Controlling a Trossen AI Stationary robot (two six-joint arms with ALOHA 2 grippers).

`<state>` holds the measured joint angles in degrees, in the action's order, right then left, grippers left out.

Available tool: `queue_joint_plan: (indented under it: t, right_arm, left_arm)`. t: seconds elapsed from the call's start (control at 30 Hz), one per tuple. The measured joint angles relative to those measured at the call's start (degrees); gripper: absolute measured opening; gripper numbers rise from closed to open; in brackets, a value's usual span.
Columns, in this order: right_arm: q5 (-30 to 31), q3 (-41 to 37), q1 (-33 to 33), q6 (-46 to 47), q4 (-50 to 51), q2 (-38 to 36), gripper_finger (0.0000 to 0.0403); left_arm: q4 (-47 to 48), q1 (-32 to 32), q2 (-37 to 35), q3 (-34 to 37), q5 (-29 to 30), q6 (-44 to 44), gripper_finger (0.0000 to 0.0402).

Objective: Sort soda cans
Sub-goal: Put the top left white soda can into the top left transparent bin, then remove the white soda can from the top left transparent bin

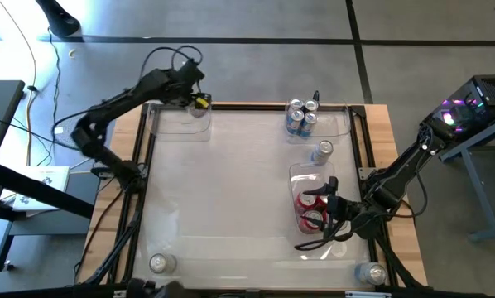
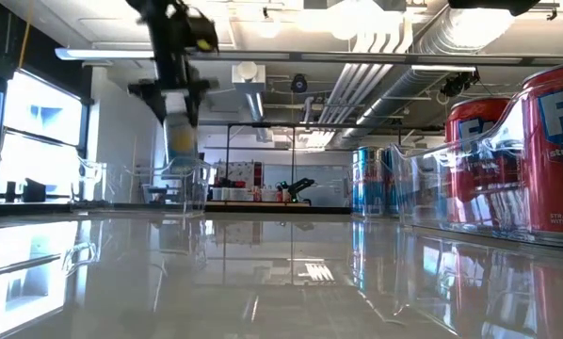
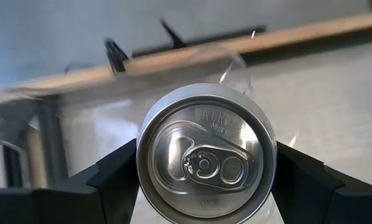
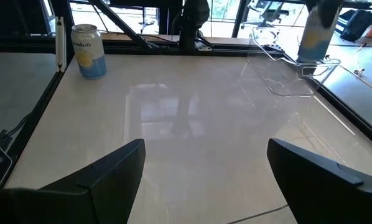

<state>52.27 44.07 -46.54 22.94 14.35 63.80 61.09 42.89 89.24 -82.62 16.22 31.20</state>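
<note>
My left gripper (image 1: 196, 101) is at the table's far left, shut on a pale silver-blue soda can (image 3: 206, 152) that hangs over a clear plastic bin (image 1: 180, 124). The low view shows this can (image 2: 181, 141) below the gripper. My right gripper (image 1: 322, 211) stands open over the right-hand clear bin (image 1: 301, 174) that holds red cans (image 1: 311, 217); nothing is between its fingers (image 4: 111, 171). Blue cans (image 1: 300, 116) stand in a far-right bin. Single cans stand at the right (image 1: 323, 151), near left (image 1: 160, 263) and near right (image 1: 372, 273). My left gripper pinches the can's side wall just below its top rim (image 3: 140, 155) between the two fingers (image 3: 114, 171), one on each side. The fingers come from above, slanting down. The can hangs below them, roughly upright, lifted clear of the table over the clear bin.
A black rail frame (image 1: 256, 105) runs round the glossy tabletop. The middle of the table (image 1: 223, 190) is bare. Cables and a desk lie off the left edge, and equipment (image 1: 471, 108) sits off the right.
</note>
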Motion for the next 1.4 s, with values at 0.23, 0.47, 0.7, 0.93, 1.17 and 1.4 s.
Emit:
queue_joint_plan:
  t: [0.23,0.47,0.7,0.93,1.17,1.4]
  right_arm:
    - [-0.35,0.00,0.00,0.06,0.02,0.01,0.0333]
    - [-0.37,0.00,0.00,0.55,0.09,0.01,0.0333]
    - [-0.38,0.00,0.00,0.55,0.13,-0.01,0.0333]
    - [-0.50,0.00,0.00,1.10,0.15,-0.01,0.0333]
    - [-1.51,0.00,0.00,2.08,0.21,-0.01,0.0333]
    - [-1.51,0.00,0.00,2.15,0.22,-0.01,0.0333]
  left_arm:
    - [-2.93,0.73,8.65,-0.03,-0.50,-0.90,0.0287]
    - [-6.55,1.90,11.40,-0.03,1.90,-0.24,0.0294]
    - [-8.61,3.65,11.99,0.01,2.00,-1.80,0.0307]
    - [-9.56,5.21,12.53,0.10,2.28,-2.03,0.0334]
    - [-10.70,5.00,13.73,0.10,1.48,-4.17,0.0338]
    - [-11.19,4.95,12.70,-1.13,1.02,-8.29,0.0336]
